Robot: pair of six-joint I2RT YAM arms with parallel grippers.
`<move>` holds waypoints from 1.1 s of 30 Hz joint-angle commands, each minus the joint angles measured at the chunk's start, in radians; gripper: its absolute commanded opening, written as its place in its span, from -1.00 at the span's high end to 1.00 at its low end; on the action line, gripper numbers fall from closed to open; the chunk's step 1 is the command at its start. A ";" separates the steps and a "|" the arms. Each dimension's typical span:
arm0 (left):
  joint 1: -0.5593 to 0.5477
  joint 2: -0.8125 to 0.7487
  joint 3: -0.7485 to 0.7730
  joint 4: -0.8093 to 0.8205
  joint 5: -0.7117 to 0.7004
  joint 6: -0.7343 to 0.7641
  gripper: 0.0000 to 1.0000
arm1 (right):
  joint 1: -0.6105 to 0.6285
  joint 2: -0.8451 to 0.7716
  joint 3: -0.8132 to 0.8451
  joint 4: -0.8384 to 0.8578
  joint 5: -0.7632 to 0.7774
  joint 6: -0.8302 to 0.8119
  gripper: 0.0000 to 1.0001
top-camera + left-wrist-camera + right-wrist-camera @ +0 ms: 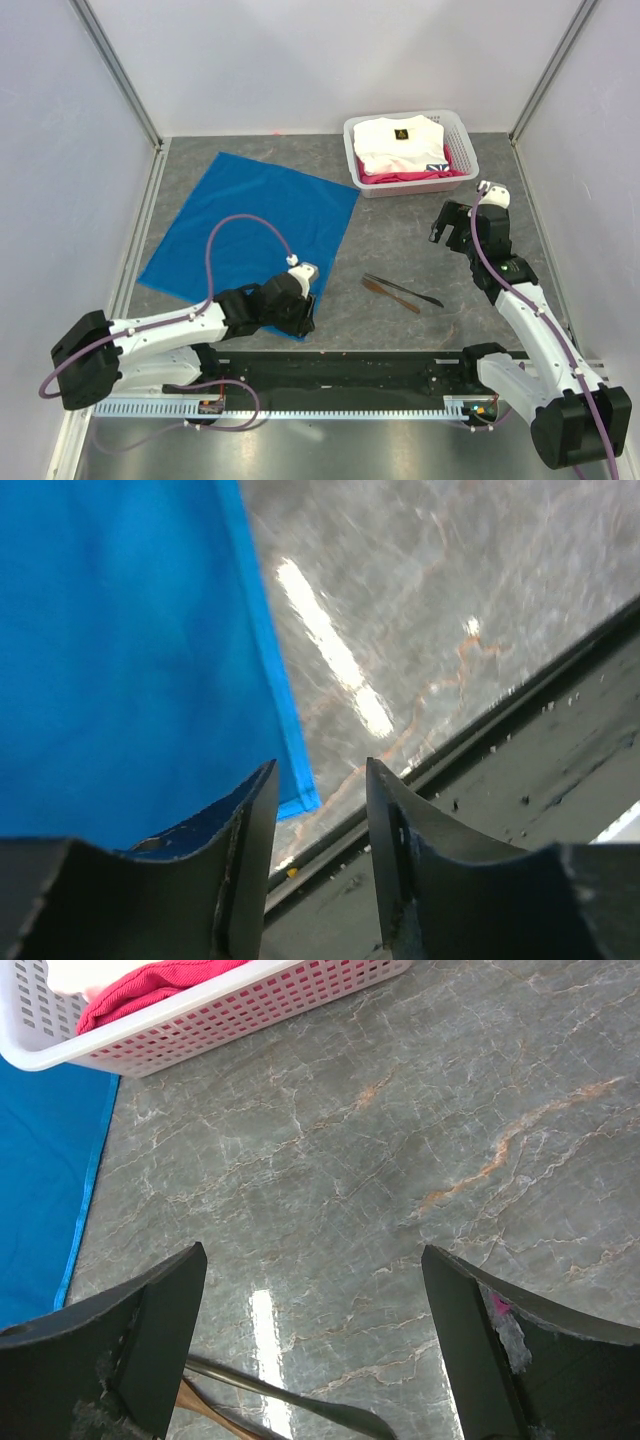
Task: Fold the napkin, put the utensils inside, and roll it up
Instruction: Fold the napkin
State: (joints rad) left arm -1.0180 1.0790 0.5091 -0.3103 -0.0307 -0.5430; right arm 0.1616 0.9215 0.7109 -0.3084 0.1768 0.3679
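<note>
The bright blue napkin (255, 225) lies spread flat on the left half of the table. My left gripper (303, 326) is low at its near corner. In the left wrist view the jaws (320, 770) stand partly apart; the napkin (120, 630) runs under the left finger, its corner tip shows just beyond, and nothing sits between the fingers. The two utensils lie side by side near the table's front middle, one brownish (390, 296) and one dark metallic (408, 290). My right gripper (441, 234) hangs open above bare table beyond them, with both utensils (290, 1400) at its view's bottom edge.
A white basket (357, 160) holding folded white and pink clothes stands at the back right, also seen in the right wrist view as the basket (200, 1020). The black rail (520, 740) along the table's near edge lies just past the napkin corner.
</note>
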 commanded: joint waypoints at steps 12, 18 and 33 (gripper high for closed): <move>-0.200 0.153 0.057 -0.059 -0.209 -0.081 0.13 | 0.001 -0.012 -0.001 0.012 -0.013 0.003 -0.96; -0.220 0.139 0.059 -0.078 -0.267 -0.101 0.13 | 0.001 -0.004 -0.001 0.012 -0.017 0.002 -0.96; -0.243 0.087 0.042 -0.082 -0.319 -0.115 0.12 | 0.003 -0.001 0.004 0.008 -0.023 0.003 -0.96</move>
State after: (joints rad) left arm -1.2526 1.1934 0.5453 -0.3958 -0.2977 -0.6159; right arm 0.1616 0.9222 0.7109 -0.3088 0.1658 0.3679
